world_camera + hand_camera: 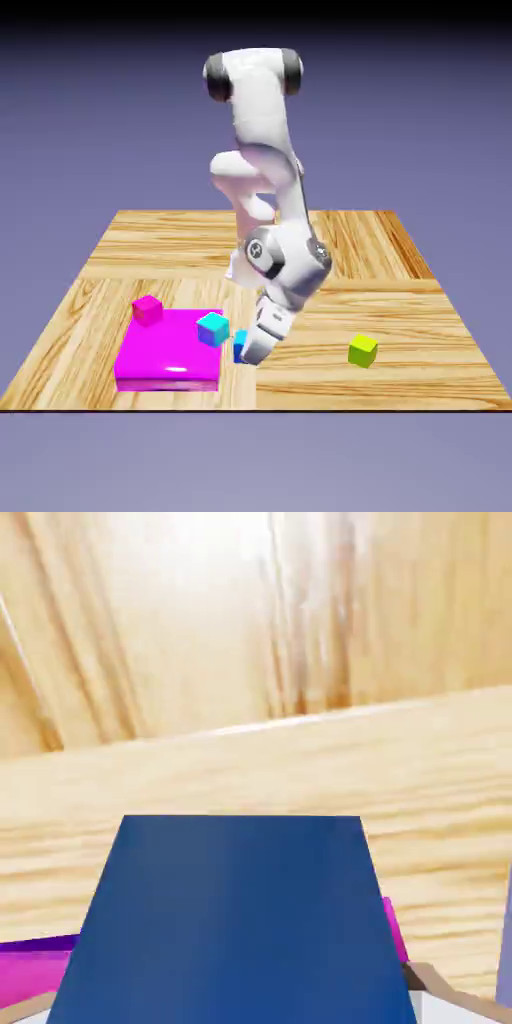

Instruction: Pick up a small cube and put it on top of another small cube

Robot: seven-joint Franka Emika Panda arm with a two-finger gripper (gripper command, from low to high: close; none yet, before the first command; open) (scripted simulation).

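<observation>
Pincer [252, 350] pinching blue cube [240, 346] beside magenta slab [165, 362] edge; turquoise cube [212, 328] at 10 o'clock; open worktop [420, 330] toward 3 o'clock.

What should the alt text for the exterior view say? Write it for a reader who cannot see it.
A white robot arm reaches down to a wooden table, its pincer at a sky-blue cube beside a flat magenta slab. A turquoise cube and a small magenta cube sit on the slab; a lime-green cube lies apart.

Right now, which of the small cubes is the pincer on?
The deeper sky-blue cube, just off the magenta slab's right edge. It fills the hand view between the pincer fingers; the turquoise, magenta and lime cubes sit apart.
</observation>
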